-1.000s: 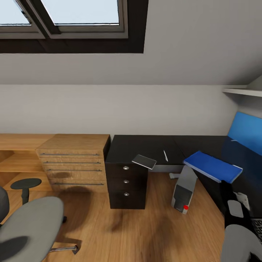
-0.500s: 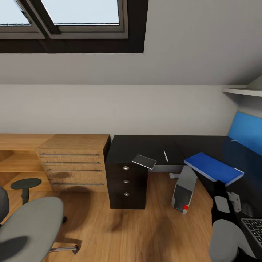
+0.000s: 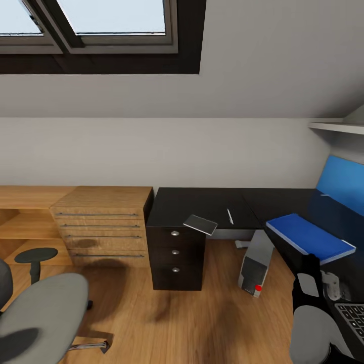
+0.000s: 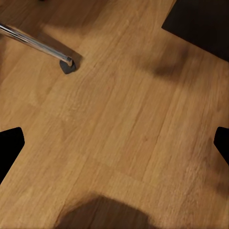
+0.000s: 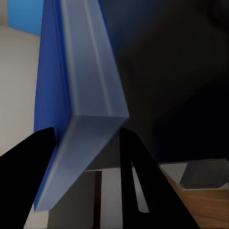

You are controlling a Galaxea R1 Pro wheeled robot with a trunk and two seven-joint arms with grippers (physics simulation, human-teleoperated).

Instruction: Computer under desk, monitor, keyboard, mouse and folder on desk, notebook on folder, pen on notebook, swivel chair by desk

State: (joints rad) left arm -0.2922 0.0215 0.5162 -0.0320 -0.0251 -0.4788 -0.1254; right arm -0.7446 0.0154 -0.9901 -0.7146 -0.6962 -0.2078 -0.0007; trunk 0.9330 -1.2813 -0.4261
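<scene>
The blue folder (image 3: pixel 309 235) lies tilted over the right wing of the black desk (image 3: pixel 202 205). My right gripper (image 5: pixel 86 138) is shut on its near edge, one finger on each face, and the right arm (image 3: pixel 307 283) rises just below it. On the desk's left part, a grey notebook (image 3: pixel 200 224) overhangs the front edge and the white pen (image 3: pixel 230 216) lies beside it. The computer (image 3: pixel 255 265) leans on the floor under the desk. A keyboard (image 3: pixel 355 314) corner shows at far right. My left gripper (image 4: pixel 114 148) hangs open over the floor. The monitor is out of view.
The swivel chair (image 3: pixel 43 313) stands at lower left, and one of its chrome legs (image 4: pixel 43 47) passes under my left gripper. A wooden drawer chest (image 3: pixel 103 225) and black drawer unit (image 3: pixel 175 258) adjoin the desk. The blue back panel (image 3: pixel 344 184) and a wall shelf (image 3: pixel 336 126) are at the right.
My right gripper has carried the folder to the right, further over the desk's right wing. The right arm shifted a little; the camera and other things stayed still.
</scene>
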